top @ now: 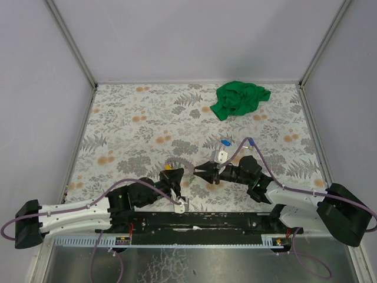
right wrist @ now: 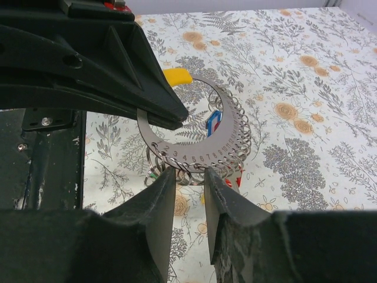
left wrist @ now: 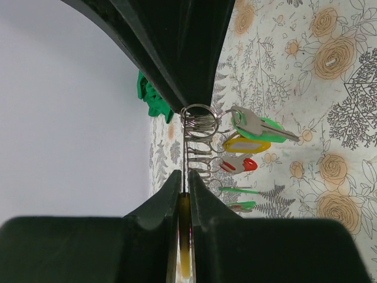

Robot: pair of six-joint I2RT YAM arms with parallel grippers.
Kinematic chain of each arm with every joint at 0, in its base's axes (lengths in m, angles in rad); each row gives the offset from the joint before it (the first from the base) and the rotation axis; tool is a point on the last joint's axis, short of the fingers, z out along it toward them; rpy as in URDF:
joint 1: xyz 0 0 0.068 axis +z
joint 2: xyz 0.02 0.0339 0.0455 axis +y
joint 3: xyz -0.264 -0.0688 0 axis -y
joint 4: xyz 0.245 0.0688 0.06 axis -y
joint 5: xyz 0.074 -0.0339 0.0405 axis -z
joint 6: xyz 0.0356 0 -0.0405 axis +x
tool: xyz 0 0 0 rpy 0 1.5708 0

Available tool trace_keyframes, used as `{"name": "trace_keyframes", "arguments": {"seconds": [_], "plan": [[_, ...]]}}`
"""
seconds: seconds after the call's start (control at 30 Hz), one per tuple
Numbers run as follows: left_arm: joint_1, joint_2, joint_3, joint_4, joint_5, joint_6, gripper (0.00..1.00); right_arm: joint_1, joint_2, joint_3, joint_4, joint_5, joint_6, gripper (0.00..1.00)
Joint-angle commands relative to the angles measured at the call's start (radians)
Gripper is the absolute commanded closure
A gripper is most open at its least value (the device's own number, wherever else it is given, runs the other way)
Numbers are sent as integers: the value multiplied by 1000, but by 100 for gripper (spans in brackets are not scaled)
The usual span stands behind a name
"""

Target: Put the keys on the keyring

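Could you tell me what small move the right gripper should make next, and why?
Probably close the right gripper on the keyring, to take hold of it: its jaws stand apart, apparently empty, while the left gripper clamps the ring.

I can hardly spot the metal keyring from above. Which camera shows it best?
The right wrist view: the keyring faces the camera, curved plate and small rings plain. The left wrist view shows it edge-on; the top view, barely a speck.
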Motion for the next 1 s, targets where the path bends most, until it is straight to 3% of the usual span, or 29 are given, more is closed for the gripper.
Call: {"name": "trace_keyframes", "arguments": {"seconds": [0.0, 0.33, 0.7, 0.97], "plan": [[6, 3, 44, 42, 15, -5, 100, 3, -27, 9, 69, 2, -9, 68], [7, 4, 47, 38, 25, -10, 100, 4, 10, 37, 41, -43, -17, 80], [6, 72, 64, 22, -16, -49, 100, 3, -22, 45, -47, 49, -57, 100], [7, 253, 91, 84, -108, -136, 100, 3, 61, 111, -164, 87, -69, 100]]}}
